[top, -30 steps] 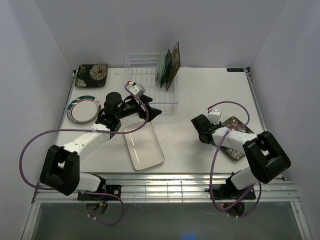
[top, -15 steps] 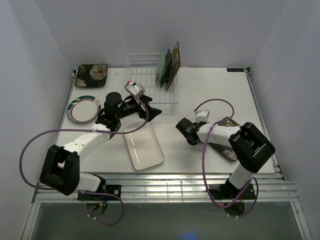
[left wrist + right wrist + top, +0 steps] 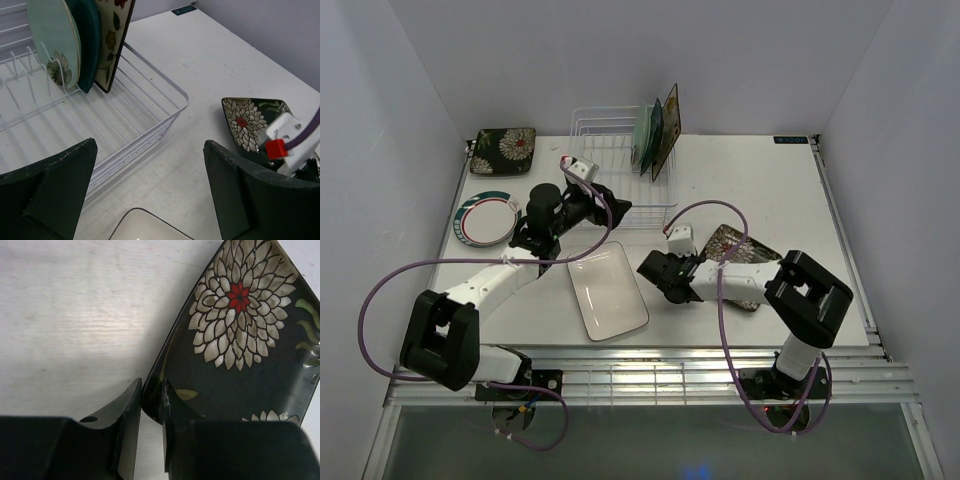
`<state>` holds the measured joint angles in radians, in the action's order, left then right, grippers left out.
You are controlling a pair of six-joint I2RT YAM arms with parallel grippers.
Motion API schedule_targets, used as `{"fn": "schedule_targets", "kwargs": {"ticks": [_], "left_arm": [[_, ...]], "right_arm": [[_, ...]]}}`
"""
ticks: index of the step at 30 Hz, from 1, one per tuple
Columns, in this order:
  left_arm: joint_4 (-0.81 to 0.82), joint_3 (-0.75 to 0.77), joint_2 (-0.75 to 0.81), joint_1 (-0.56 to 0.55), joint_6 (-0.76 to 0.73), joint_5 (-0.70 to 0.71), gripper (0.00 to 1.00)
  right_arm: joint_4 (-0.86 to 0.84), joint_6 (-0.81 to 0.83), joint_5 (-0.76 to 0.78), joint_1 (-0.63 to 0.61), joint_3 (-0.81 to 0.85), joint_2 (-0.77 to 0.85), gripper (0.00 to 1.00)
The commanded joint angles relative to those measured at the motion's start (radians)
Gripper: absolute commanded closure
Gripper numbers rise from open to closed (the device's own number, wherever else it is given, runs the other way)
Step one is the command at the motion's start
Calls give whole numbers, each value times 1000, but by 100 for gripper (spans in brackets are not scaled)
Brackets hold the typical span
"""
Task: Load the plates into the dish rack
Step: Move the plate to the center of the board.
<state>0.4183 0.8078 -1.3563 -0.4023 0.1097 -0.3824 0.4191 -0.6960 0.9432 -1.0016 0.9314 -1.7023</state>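
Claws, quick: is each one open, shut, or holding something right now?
Left claw: open, holding nothing.
Right claw: closed on the rim of the dark floral plate.

White wire dish rack [image 3: 595,128] stands at the far side of the white table [image 3: 750,180]. Three plates are upright at its right end:
- round mint-green plate [image 3: 642,140]
- teal square plate [image 3: 657,135]
- square floral plate [image 3: 671,118]

Lying flat on the table:
- dark square floral plate [image 3: 504,150], far-left corner
- round white green-rimmed plate [image 3: 485,220], left side
- white rectangular plate [image 3: 608,292], centre
- second dark floral plate [image 3: 745,250], partly under the right arm [image 3: 740,282]

Left gripper [image 3: 610,208] hovers at the rack's near edge. Right gripper [image 3: 660,278] sits between the rectangular plate and the second dark floral plate.
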Motion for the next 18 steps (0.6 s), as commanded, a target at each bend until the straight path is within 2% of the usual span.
{"fn": "schedule_targets", "kwargs": {"ticks": [1, 5, 10, 12, 15, 16, 18], "left_arm": [[-7, 24, 33, 28, 45, 96, 2], [-9, 40, 14, 98, 112, 48, 2], [-24, 67, -24, 158, 153, -32, 2], [-24, 68, -24, 157, 151, -36, 2], [-24, 65, -18, 157, 150, -33, 2], [-24, 65, -17, 157, 147, -33, 2], [-26, 62, -12, 157, 147, -33, 2]], "right_arm": [[-212, 9, -64, -41, -11, 4, 92], [-325, 62, -126, -94, -29, -25, 92], [-296, 46, -116, -157, 35, -102, 88], [-290, 47, -121, -173, 49, -128, 83], [-287, 50, -129, -190, 63, -140, 72], [-287, 49, -136, -192, 61, -140, 63], [-293, 50, -141, -196, 49, -117, 58]]}}
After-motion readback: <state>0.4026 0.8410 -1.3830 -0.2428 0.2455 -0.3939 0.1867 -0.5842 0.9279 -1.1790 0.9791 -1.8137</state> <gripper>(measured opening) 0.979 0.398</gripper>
